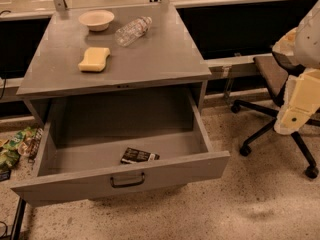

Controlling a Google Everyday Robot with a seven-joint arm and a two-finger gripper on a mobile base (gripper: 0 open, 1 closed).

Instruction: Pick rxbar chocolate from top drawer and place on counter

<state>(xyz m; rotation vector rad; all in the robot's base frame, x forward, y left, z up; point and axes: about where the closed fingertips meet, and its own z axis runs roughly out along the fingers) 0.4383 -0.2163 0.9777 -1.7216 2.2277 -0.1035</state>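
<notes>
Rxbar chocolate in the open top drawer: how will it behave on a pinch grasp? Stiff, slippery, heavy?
The rxbar chocolate lies flat on the top drawer floor near the front panel, so it probably offers only thin edges and may slide when nudged. Its small size suggests it's light. The gripper sits far right, beside the chair, outside the drawer.

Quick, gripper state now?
Gripper: cannot be told; it is at the view's right edge, by the office chair, far from the rxbar chocolate in the top drawer.
</notes>
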